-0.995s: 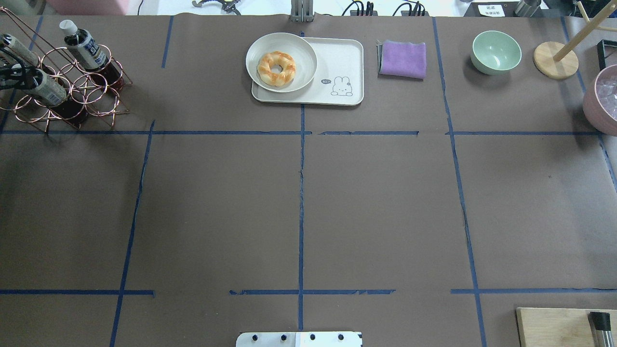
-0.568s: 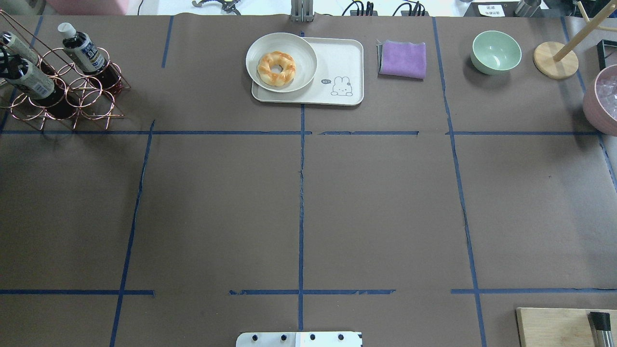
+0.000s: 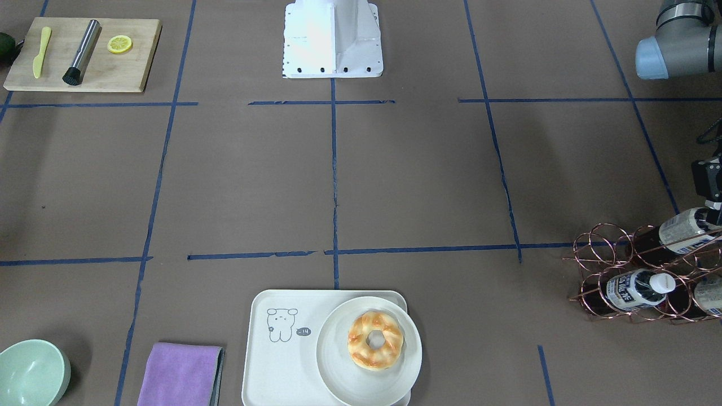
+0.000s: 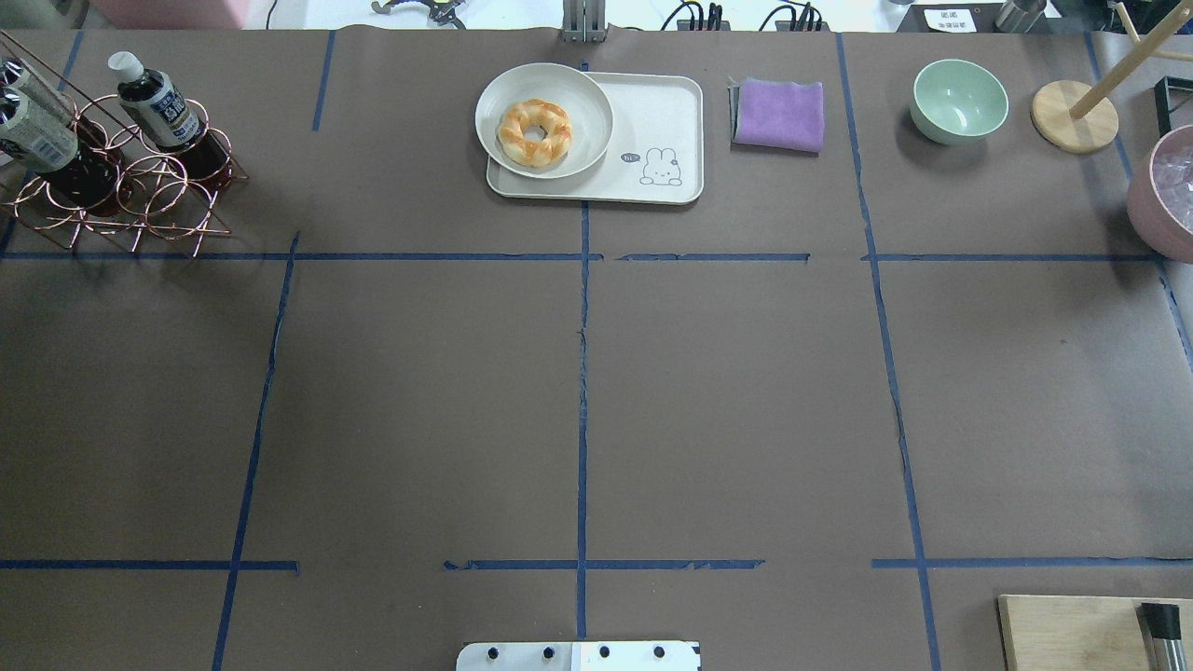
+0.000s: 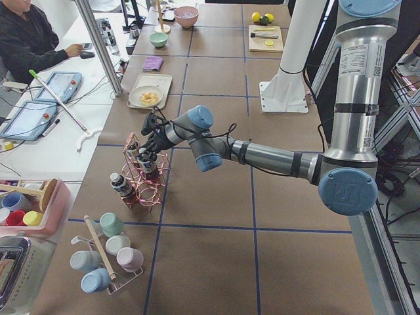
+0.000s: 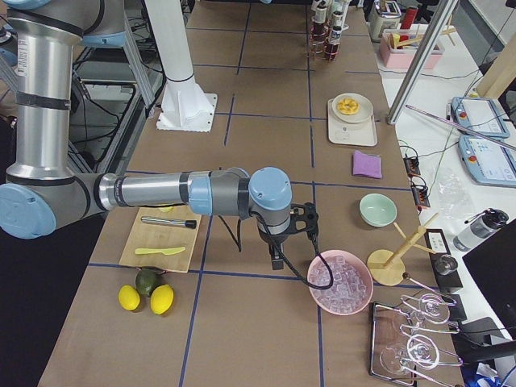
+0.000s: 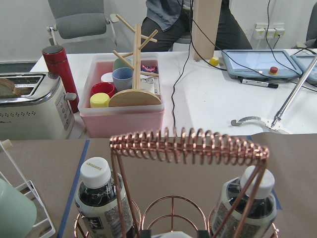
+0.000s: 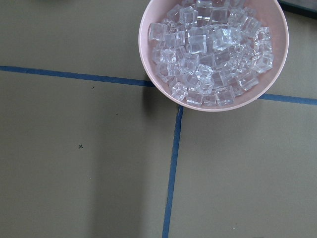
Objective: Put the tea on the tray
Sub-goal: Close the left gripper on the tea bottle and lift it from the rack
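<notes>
Three tea bottles stand tilted in a copper wire rack at the table's far left. One bottle is clear of the arm and two are at the view's edge. In the left wrist view two bottles flank the rack's coiled handle. My left gripper is at the rack; its black body shows at the frame edge and I cannot tell its state. The cream tray with the rabbit print sits far centre. My right gripper hovers over the ice bowl; I cannot tell its state.
A white plate with a doughnut covers the tray's left half. A purple cloth, a green bowl, a wooden stand and a pink bowl of ice lie to the right. A cutting board is near the base.
The rack with its bottles has slid left and away in the overhead view. The dark gripper part seen at that view's left edge is gone from it.
</notes>
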Motion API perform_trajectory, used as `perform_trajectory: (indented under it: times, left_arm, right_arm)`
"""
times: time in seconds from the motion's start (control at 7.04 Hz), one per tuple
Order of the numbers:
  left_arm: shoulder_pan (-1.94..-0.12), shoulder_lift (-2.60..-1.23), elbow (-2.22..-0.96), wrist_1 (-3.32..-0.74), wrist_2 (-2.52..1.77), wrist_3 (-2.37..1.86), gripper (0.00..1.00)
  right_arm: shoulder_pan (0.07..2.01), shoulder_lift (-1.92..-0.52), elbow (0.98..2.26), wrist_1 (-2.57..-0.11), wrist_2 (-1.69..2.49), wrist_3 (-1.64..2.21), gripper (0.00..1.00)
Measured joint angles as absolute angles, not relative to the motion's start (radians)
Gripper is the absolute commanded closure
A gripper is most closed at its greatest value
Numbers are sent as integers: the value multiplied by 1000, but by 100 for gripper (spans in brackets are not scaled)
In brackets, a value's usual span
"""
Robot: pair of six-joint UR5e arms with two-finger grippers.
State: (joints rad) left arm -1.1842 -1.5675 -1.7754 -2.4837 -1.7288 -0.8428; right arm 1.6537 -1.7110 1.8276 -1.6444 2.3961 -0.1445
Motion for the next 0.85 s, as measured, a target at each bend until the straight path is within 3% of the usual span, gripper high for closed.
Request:
perform_trajectory:
  times: [0.85]
  left_arm:
    - [-1260,-1511,-2082,-2215,-1808,-844,100]
  right_arm:
    - [1654,-1712,1820,-1644,2395,-146,0]
